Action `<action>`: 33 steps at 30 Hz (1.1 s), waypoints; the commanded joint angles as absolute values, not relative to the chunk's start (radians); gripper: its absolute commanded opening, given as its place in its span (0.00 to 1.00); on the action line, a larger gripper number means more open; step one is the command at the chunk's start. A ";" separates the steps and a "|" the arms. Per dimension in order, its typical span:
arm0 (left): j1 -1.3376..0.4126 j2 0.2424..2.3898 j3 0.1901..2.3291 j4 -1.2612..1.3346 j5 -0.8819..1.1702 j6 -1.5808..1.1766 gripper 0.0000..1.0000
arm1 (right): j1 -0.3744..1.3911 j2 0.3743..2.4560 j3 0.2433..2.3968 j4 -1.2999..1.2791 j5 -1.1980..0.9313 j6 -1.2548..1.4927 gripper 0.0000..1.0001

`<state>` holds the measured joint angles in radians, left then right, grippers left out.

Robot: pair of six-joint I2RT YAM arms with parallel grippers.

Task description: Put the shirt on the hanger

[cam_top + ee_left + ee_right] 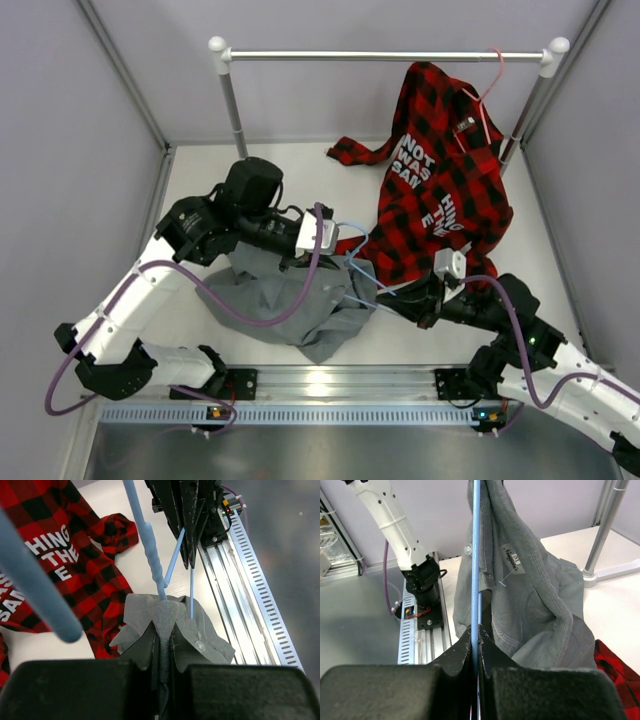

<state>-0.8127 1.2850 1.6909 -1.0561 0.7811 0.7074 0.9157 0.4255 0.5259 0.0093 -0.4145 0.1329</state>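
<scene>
Up on the top view, we find the plain grey fabric shirt bunched on the white table in the lower middle of the frame, between the two arms.

On the left wrist view, the left gripper at the bottom edge has its black fingers pinched tight on the shirt's collar. Fabric is squeezed up between them, and a small button shows just right of the fold. Out of that collar rises the thin light-blue wire hanger, its twisted neck running toward the top of the frame. Two thinner strands go up to the dark right gripper at top centre.

Over on the right wrist view, we see the right gripper clamped on one blue wire, which runs straight up the middle of the frame from between its closed fingers. The shirt hangs just right of that wire, touching it, with a white neck label facing us.

In the upper right of the top view, the red-and-black plaid shirt with white lettering drapes down under a pink wire hanger hooked on the metal clothes rail. Its lower part lies on the table beside the right gripper.
</scene>
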 commanded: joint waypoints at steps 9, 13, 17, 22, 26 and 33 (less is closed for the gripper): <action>-0.819 1.318 1.753 -1.092 0.956 0.744 0.13 | 0.928 0.514 0.594 0.165 -0.503 0.136 0.00; -0.819 1.307 1.741 -1.091 0.931 0.752 0.00 | 0.930 0.525 0.597 0.198 -0.505 0.143 0.00; -0.819 1.287 1.730 -1.082 0.843 0.749 0.00 | 0.928 0.502 0.595 0.175 -0.457 0.141 0.00; -0.818 1.188 1.638 -0.841 0.510 0.493 0.00 | 0.928 0.388 0.571 0.040 -0.119 0.173 0.86; -0.819 1.106 1.565 -0.750 0.298 0.347 0.00 | 0.928 0.247 0.568 -0.159 0.228 0.352 0.99; -0.819 0.930 1.376 -0.592 0.016 0.024 0.00 | 0.928 0.299 0.486 -0.154 0.274 0.842 0.86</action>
